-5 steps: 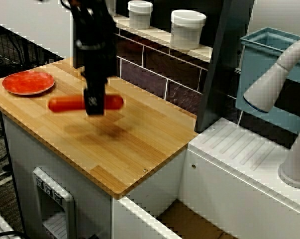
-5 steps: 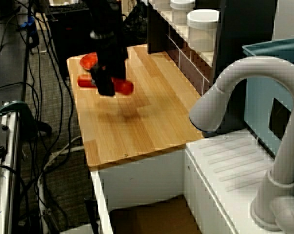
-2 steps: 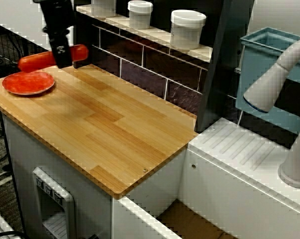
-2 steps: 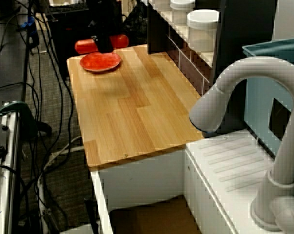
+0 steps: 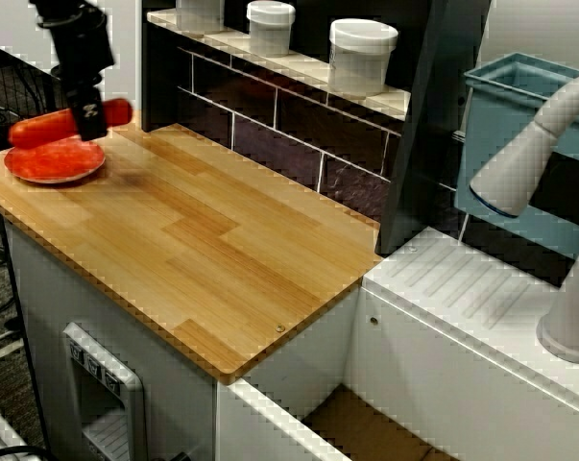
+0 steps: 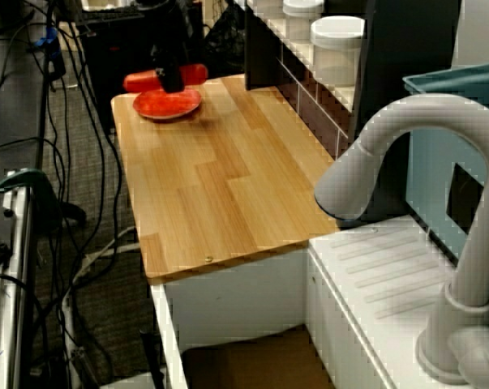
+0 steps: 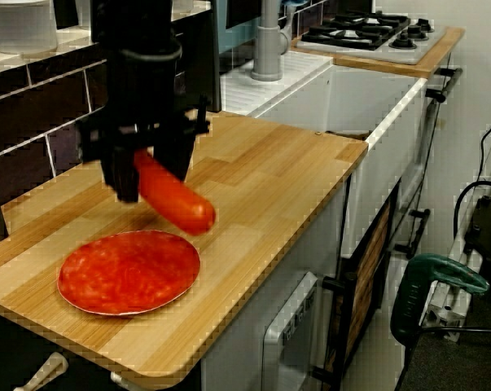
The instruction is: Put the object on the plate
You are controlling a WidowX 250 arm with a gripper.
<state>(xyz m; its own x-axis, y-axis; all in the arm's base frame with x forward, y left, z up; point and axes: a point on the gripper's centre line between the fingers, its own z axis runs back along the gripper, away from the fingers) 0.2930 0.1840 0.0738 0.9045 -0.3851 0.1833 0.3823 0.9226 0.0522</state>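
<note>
My gripper (image 5: 87, 113) is shut on the middle of the object, a long glossy red-orange sausage (image 5: 41, 127), and holds it in the air just above the plate (image 5: 54, 161). The plate is small, round and red-orange, near the far left end of the wooden counter (image 5: 222, 250). From the sink side, the sausage (image 6: 140, 81) hangs level over the plate (image 6: 167, 104) with the gripper (image 6: 173, 79) around it. From the plate end, the sausage (image 7: 180, 204) sticks out of the gripper (image 7: 150, 173) towards the camera, clear above the plate (image 7: 129, 273).
White lidded jars (image 5: 364, 53) stand on the shelf along the back wall. A grey faucet (image 5: 529, 144) and a teal bin (image 5: 519, 91) are at the right by the sink. The view from the plate end shows a stove (image 7: 367, 32) beyond the counter.
The gripper carried the sausage from above the counter's middle to the left end, over the plate, and has dropped a little lower since 0.4 s ago.
</note>
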